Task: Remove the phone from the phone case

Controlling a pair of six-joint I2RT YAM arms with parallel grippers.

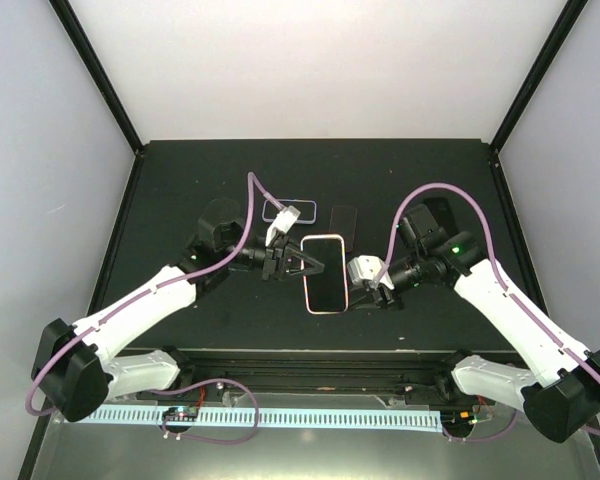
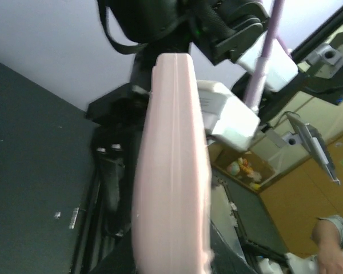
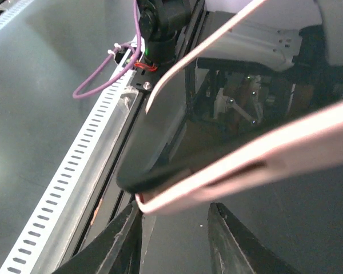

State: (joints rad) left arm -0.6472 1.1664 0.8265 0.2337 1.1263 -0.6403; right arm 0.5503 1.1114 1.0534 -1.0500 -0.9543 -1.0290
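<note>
- The phone, inside its pink phone case, is found at mid-counter.
- The left end effector is pressed together at the case's left edge.
- The right end effector is spread at the right edge.
- Open counter is left on either side.

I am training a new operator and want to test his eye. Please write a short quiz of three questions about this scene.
1. True or false: the pink-cased phone sits between the left gripper and the right gripper.
2. How many other flat items lie beyond it on the table? A one, B two, C four.
3. Fill in: in the right wrist view, the right gripper's jaws stand ____.

Key: 1 true; 2 B, a pale-rimmed case and a dark flat item; 3 open.
</note>
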